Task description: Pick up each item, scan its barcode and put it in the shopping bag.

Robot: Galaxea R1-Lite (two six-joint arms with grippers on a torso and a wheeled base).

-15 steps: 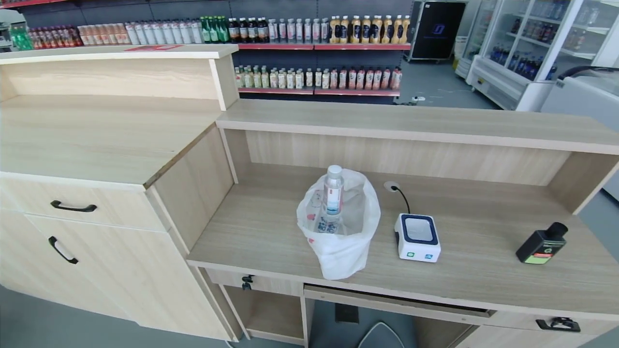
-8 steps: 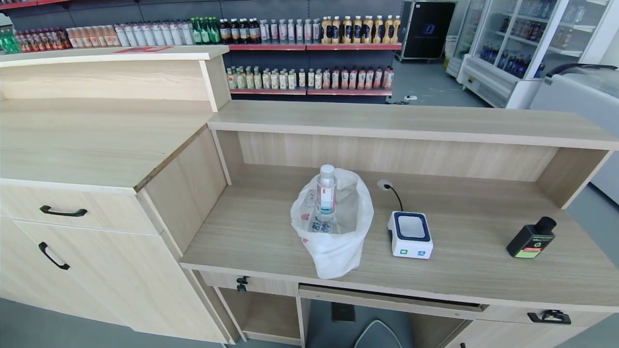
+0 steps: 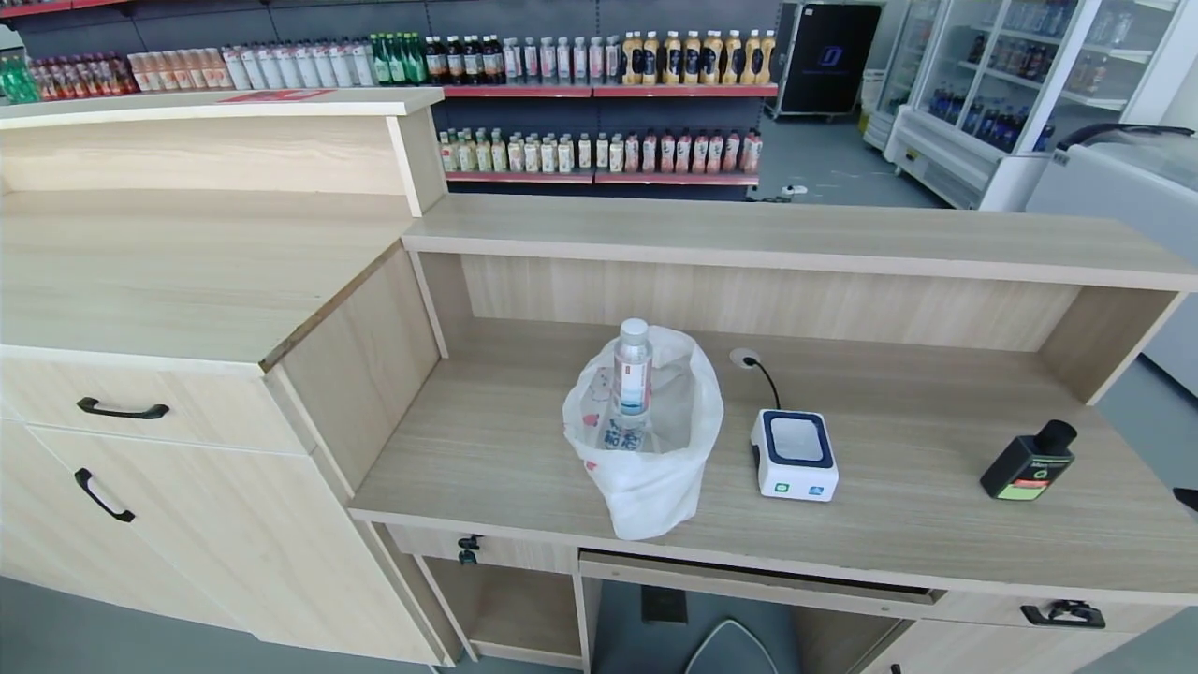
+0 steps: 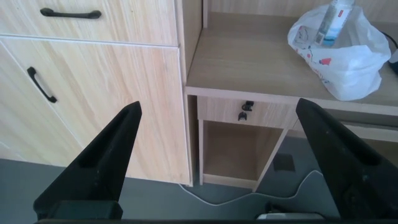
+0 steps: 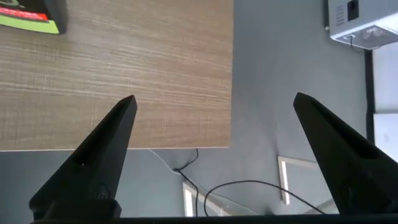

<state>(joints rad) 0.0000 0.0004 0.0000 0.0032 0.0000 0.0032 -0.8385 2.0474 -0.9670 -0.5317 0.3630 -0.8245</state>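
A white plastic shopping bag (image 3: 646, 459) stands open toward the near edge of the wooden counter (image 3: 917, 524), left of centre. A clear water bottle (image 3: 633, 379) stands upright inside it, its white cap rising above the bag's rim. Just to the right of the bag, not touching it, sits a white scanner (image 3: 794, 454) with a dark-framed window facing up. A black cable (image 3: 766, 379) runs from its far side to a round hole in the countertop. Well to the right, near the counter's right end, a black bottle (image 3: 1027, 461) with a green label stands upright on the wood, its cap on top. The left gripper (image 4: 217, 168) hangs in front of the cabinet (image 4: 93, 93) at the counter's left, above desk height, its fingers (image 4: 93, 168) spread wide and holding nothing. From there the bag (image 4: 348, 59) and the bottle (image 4: 329, 22) show up on the counter. The right gripper (image 5: 211, 162) hovers by the counter's right end, its fingers (image 5: 93, 162) also spread and empty. The labelled black bottle (image 5: 31, 15) stands on the wood a little beyond it.
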